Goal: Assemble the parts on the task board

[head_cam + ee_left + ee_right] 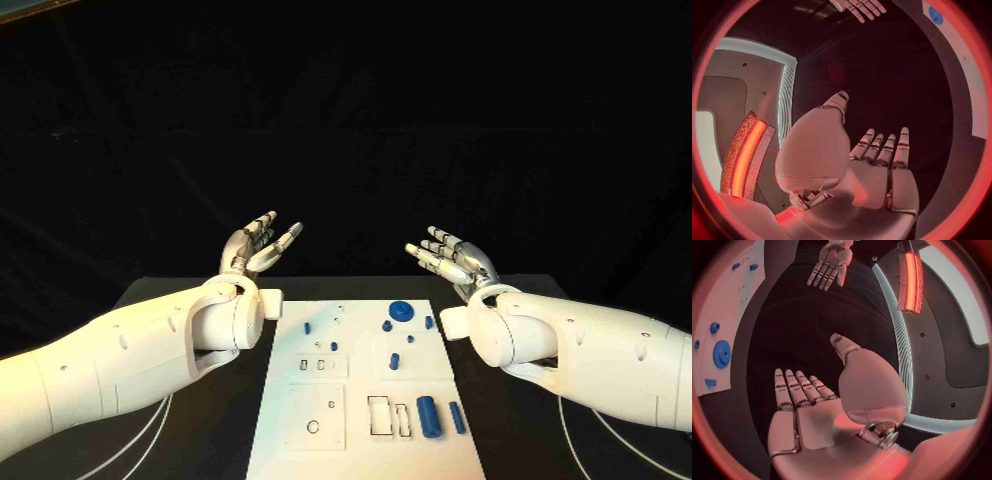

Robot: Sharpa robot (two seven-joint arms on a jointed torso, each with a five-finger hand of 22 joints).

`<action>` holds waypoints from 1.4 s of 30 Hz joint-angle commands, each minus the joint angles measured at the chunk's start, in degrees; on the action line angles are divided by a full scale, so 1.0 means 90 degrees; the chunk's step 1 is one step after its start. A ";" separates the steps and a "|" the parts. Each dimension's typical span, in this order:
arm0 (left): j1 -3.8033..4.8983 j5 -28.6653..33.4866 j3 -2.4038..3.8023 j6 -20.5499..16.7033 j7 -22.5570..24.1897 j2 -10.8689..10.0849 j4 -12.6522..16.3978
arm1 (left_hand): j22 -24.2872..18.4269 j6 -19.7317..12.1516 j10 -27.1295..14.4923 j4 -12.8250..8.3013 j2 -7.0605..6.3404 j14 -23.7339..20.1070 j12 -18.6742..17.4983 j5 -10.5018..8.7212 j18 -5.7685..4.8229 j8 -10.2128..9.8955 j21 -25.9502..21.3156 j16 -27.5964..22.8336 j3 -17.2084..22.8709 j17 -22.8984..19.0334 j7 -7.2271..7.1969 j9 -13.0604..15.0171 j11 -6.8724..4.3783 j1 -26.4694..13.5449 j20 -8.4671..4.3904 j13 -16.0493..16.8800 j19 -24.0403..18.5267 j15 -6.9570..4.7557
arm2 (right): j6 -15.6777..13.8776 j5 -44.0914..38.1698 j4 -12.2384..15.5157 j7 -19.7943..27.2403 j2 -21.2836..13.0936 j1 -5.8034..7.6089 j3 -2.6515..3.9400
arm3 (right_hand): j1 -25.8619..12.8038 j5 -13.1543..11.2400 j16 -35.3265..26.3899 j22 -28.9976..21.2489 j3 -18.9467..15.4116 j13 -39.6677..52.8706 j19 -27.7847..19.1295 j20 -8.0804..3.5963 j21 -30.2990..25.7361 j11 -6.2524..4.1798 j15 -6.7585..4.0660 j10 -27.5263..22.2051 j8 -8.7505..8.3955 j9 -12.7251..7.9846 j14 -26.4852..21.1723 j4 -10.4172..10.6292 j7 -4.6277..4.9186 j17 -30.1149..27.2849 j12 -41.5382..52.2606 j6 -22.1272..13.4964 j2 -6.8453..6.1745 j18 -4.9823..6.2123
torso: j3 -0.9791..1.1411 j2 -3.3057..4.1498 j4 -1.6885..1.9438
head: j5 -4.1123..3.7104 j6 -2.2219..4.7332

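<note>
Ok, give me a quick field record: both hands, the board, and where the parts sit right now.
left hand: open, raised beyond the board's far left corner, holding nothing
right hand: open, raised beyond the far right corner, fingers spread
task board: flat on the table, between the arms
parts: large gear at far edge; cylinder near right; none held

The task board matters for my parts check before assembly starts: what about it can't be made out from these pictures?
- Task board, head view: its near end is cut off by the picture's bottom edge.
- Small blue parts, head view: too small to tell their shapes.
- Task board, right wrist view: its near side is cut off by the circle's rim.
- Left wrist view: one blue part sits at the rim, unidentifiable.
</note>
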 commanded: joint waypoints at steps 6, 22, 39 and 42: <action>0.0018 0.0040 -0.0001 0.0451 0.0199 0.0025 -0.0025 | 0.0030 0.0299 0.0358 0.0084 0.0046 0.0328 0.0077 0.0077 0.0190 0.0084 0.0082 0.0097 0.0034 0.0056 0.0369 0.0037 0.0153 0.0376 0.0095 0.0042 0.0139 0.0097 | 0.1495 -0.0441 -0.0251 -0.0440 0.0060 0.0207 -0.0172 | 0.0869 -0.0228 0.0668 0.0357 0.0686 0.0189 0.2592 0.0028 0.0874 -0.0162 -0.0305 0.3250 0.0636 0.0406 0.3223 -0.0593 0.0960 0.0413 0.0344 0.2509 -0.0020 0.0502 | -0.0002 0.0000 0.0001 | 0.0000 0.0000; 0.0063 -0.0208 -0.0001 0.0835 0.0044 -0.0550 0.0543 | 0.0409 0.3170 0.4361 -0.0157 0.0107 0.4183 0.0537 0.0023 0.0594 0.0843 0.1154 0.1186 0.0750 0.0786 0.0637 0.0477 0.0385 0.0802 0.0048 0.0248 0.2917 -0.0256 | 0.0752 -0.5179 -0.0466 -0.1151 -0.0112 0.0509 -0.0174 | 0.0766 -0.0393 0.0845 0.0349 0.1715 0.0176 0.3471 -0.0183 0.1215 -0.0555 -0.0721 0.4760 0.0998 0.0615 0.4585 -0.0986 0.0595 0.0473 0.0202 0.4415 -0.0491 0.0681 | -0.0027 0.0269 0.0082 | -0.0141 -0.0145; 0.0089 -0.0599 0.0034 0.1297 -0.0133 -0.1253 0.1728 | 0.0681 0.3576 0.5163 -0.0456 -0.0227 0.4782 0.0421 -0.0008 0.0589 0.1063 0.1809 0.1500 0.1427 0.1286 0.0494 0.0558 0.0186 0.0824 -0.0258 0.0256 0.3572 -0.0501 | 0.1541 -0.8482 -0.0360 -0.2599 -0.0114 0.0648 -0.0169 | 0.0705 -0.0395 0.2012 0.1360 0.1238 0.0223 0.5085 -0.1028 0.3049 -0.1008 -0.1460 0.5580 0.1075 0.0846 0.6756 -0.1033 0.0228 0.1652 0.0188 0.4992 -0.0764 0.0655 | -0.0061 0.0654 0.0205 | -0.0344 -0.0120; 0.0091 -0.0624 0.0047 0.1438 -0.0109 -0.1381 0.1967 | 0.0731 0.3535 0.5144 -0.0507 -0.0251 0.4598 0.0354 -0.0017 0.0567 0.1049 0.1900 0.1399 0.1474 0.1299 0.0510 0.0559 0.0210 0.0794 -0.0269 0.0251 0.3582 -0.0464 | 0.1587 -0.8818 -0.0390 -0.2713 -0.0074 0.0645 -0.0170 | 0.0626 -0.0306 0.2802 0.1844 0.1224 0.0263 0.5318 -0.1178 0.3758 -0.1088 -0.1585 0.5734 0.1024 0.0911 0.7320 -0.0986 0.0164 0.2361 0.0193 0.5090 -0.0835 0.0658 | -0.0067 0.0731 0.0231 | -0.0371 -0.0120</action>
